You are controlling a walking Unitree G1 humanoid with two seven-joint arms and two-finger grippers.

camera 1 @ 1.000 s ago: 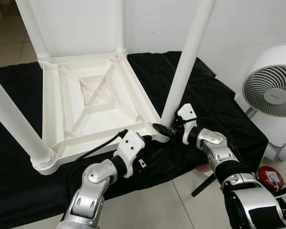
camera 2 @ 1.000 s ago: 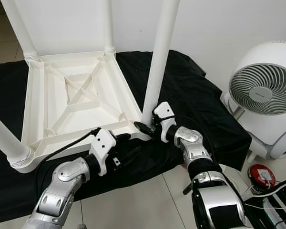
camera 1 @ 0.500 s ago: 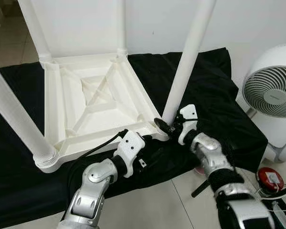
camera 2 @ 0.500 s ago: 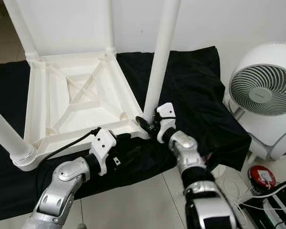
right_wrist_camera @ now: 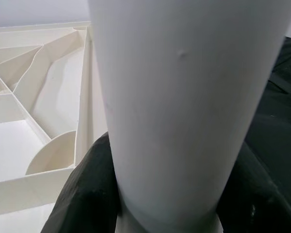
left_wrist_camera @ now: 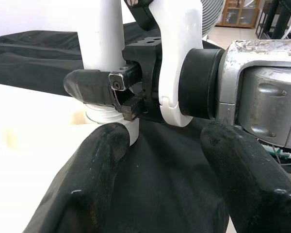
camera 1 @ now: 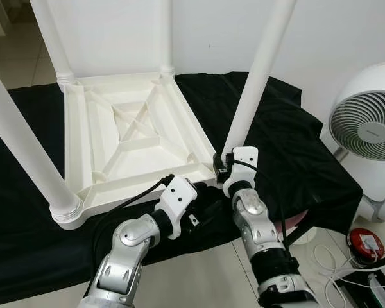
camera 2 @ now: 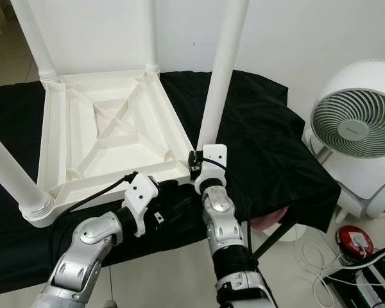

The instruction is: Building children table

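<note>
A white plastic children's table (camera 1: 75, 149) lies upside down on a black cloth (camera 1: 289, 147), its legs pointing up. My right gripper (camera 1: 222, 169) is shut on the base of the near right leg (camera 1: 258, 77), where it meets the table corner. In the right wrist view the leg (right_wrist_camera: 184, 97) fills the space between the two black fingers (right_wrist_camera: 82, 199). My left gripper (camera 1: 204, 196) hovers over the cloth just in front of that corner, open with nothing in it. In the left wrist view its fingers (left_wrist_camera: 87, 179) stand apart, facing the right gripper (left_wrist_camera: 102, 90).
Three other legs stand up: near left (camera 1: 25, 147), far left (camera 1: 51, 38) and far right (camera 1: 165, 32). A white fan (camera 1: 369, 128) stands at the right by the wall. A red round device (camera 1: 364, 240) and cables (camera 1: 333, 263) lie on the tiled floor.
My right forearm has swung from the right side round to the front of the leg, with the gripper staying on the leg's base. The left arm has held still.
</note>
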